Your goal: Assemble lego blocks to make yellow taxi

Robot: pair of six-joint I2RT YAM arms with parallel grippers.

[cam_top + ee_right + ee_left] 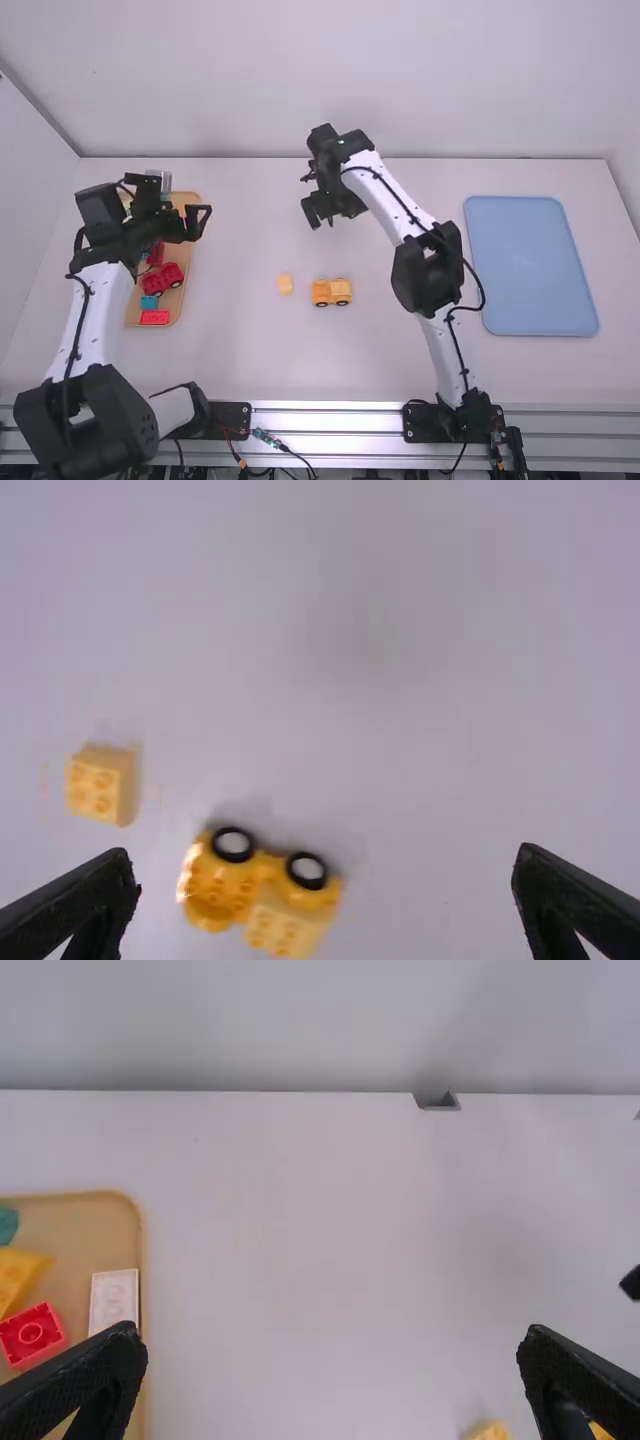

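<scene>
Yellow taxi [332, 292] is sitting on the table, wheels showing, just to the robot's side of the right pincer [322, 219], which is hanging open with fingers spread wide, and the small yellow block [285, 284] is lying left of the taxi, also on the robot's side of that pincer. Left pincer [170, 196] is hanging open too, over the far part of the tan tray [85, 1222] holding red, blue and other bricks, while the blue tray [530, 265] is lying well to the right of both pincers.
</scene>
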